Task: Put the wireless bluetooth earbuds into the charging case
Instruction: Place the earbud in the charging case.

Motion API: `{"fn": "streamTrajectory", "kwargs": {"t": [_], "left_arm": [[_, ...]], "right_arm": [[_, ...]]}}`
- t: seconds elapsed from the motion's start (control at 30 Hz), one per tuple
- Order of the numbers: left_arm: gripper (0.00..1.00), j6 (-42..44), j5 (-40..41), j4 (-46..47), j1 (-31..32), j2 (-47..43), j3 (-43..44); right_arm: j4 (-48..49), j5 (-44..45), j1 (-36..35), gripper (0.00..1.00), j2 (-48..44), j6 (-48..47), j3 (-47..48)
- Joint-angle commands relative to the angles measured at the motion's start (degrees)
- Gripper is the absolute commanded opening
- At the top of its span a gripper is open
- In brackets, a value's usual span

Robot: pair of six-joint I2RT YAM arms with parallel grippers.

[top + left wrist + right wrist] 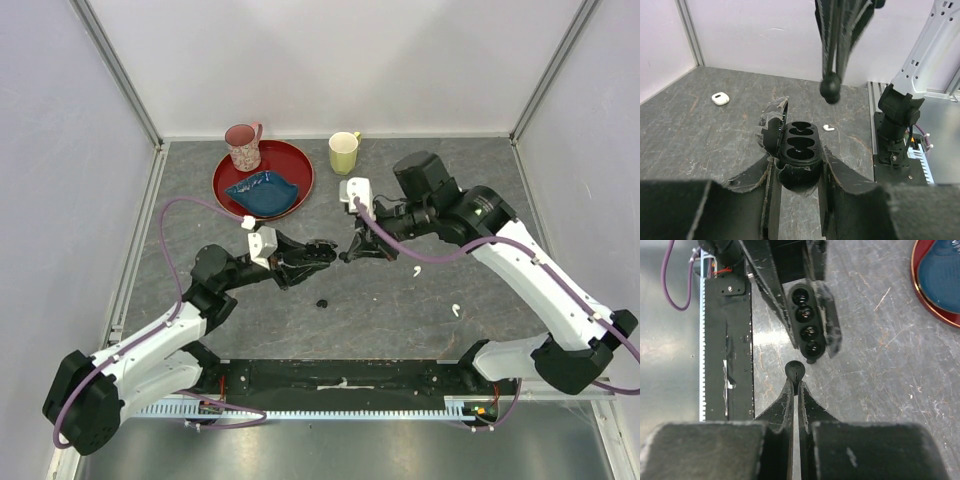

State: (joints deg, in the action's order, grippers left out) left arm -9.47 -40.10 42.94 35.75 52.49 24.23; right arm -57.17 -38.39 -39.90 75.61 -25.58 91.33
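The left gripper [798,172], lower centre, grips the open black charging case [800,145]; the right gripper [795,387] pinches one black earbud [794,371] (light, smooth, probably slippery), best held at its stem.

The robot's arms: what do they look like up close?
The left arm and right arm are white tubes joined by chunky black joints. A purple cable loops along each. The left hand and right hand each have two slim black fingers with frayed dark padding.

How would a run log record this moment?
left gripper: holds black case | right gripper: holds black earbud | earbud not inserted
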Motion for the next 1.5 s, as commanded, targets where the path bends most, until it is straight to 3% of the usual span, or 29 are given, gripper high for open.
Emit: {"fn": "streamTrajectory", "kwargs": {"t": [0.0, 0.43, 1.0, 1.47], "left_arm": [[0.02, 2.18, -3.32, -1.71, 0.03, 0.86, 3.63], [0.02, 3.15, -10.08, -8.66, 0.02, 1.21, 6.62], [0.02, 2.36, -12.99, -8.66, 0.02, 0.6, 6.97], [0.02, -1.77, -8.68, 2.23, 0.11, -0.19, 3.72]], "right_arm": [[-1.28, 3.41, -4.04, 0.0, 0.06, -2.98, 1.66], [-1.1, 10.61, -9.67, 0.0, 1.81, -1.75, 3.5], [-1.54, 16.07, -12.83, 0.0, 3.84, -1.93, 3.86], [-1.81, 18.26, -15.21, 0.05, 4.72, -1.66, 3.24]]}}
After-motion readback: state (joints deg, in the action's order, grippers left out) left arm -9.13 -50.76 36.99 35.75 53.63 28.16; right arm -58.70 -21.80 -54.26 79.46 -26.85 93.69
